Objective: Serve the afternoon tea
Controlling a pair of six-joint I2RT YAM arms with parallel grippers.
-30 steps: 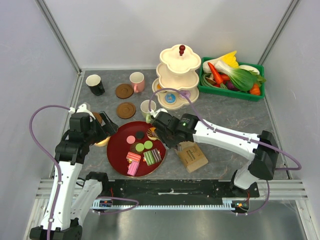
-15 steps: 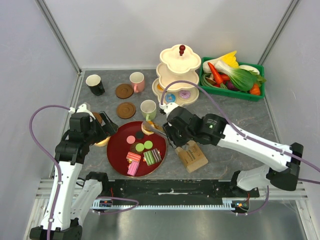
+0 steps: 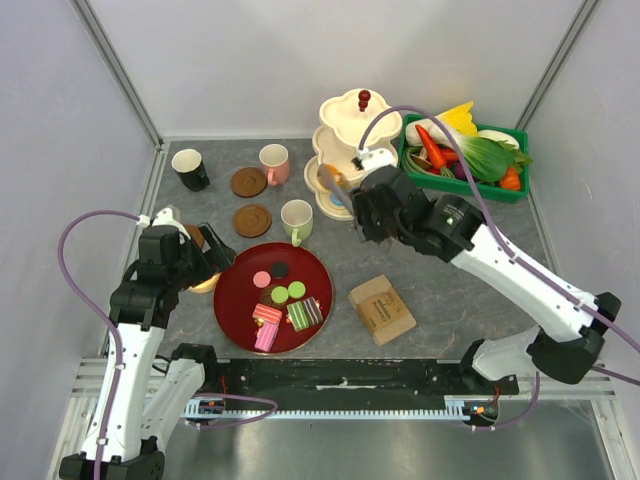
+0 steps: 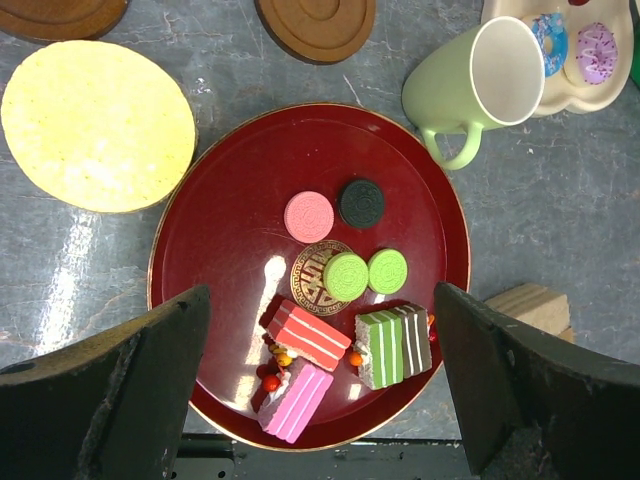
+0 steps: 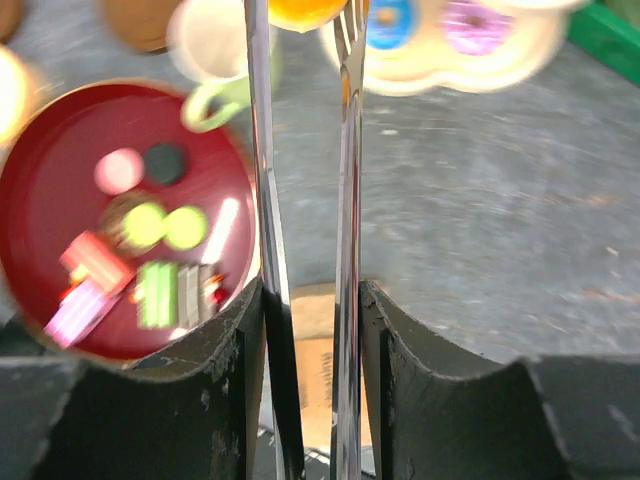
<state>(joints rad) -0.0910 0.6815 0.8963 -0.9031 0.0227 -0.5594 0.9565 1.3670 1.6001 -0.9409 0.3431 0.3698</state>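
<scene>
From above, we see that the right tool (image 3: pixel 362 200) has swung away from the round dark-red tray (image 3: pixel 235 300), where it worked a second ago. It now moves fast, high above the bottom tier of the cream three-tier cake stand (image 3: pixel 360 130), carrying a small orange toy pastry (image 3: pixel 334 183) over that tier's near rim. The left tool (image 3: pixel 205 255) has not moved and waits beside the tray. In the left wrist view its fingers are spread wide and empty above the tray, where round macarons (image 4: pixel 309 216) and striped cake slices (image 4: pixel 395 345) are yet to be served. In the right wrist view, blurred by motion, the right tool is clamped on silver metal tongs (image 5: pixel 347 200), whose blades pinch the orange pastry just short of the blue iced donut (image 5: pixel 390 20) and purple iced donut (image 5: pixel 470 20) lying on the tier. We judge this transfer still under way, with the placing and the release left.
</scene>
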